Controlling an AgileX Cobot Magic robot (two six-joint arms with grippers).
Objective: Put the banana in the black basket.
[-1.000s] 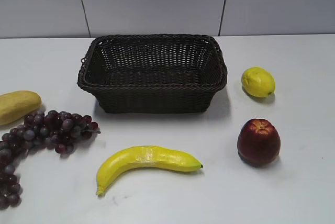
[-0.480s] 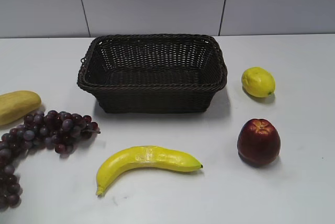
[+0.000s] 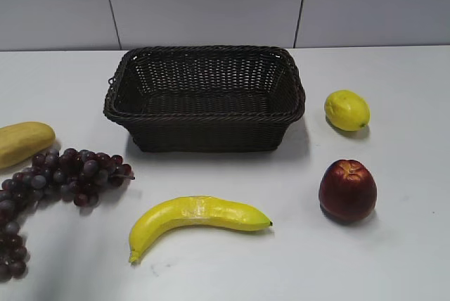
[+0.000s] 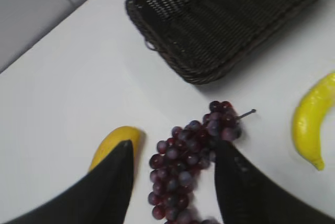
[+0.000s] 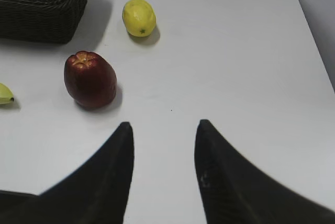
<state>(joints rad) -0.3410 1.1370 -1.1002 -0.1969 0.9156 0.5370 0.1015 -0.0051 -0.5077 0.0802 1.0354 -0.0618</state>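
The banana (image 3: pixel 199 216) lies on the white table in front of the black basket (image 3: pixel 205 132), its green-tipped end to the right. It also shows at the right edge of the left wrist view (image 4: pixel 313 124), and its tip at the left edge of the right wrist view (image 5: pixel 5 94). The basket holds nothing and shows in the left wrist view (image 4: pixel 220 51) and the right wrist view (image 5: pixel 36 20). My left gripper (image 4: pixel 172 148) is open above the purple grapes (image 4: pixel 191 156). My right gripper (image 5: pixel 163 125) is open over bare table. Neither gripper shows in the exterior view.
Purple grapes (image 3: pixel 56 181) and a pale-yellow oblong fruit (image 3: pixel 21 141) lie at the left. A lemon (image 3: pixel 346 110) and a red apple (image 3: pixel 347 190) lie to the right of the basket. A grey wall stands behind the table.
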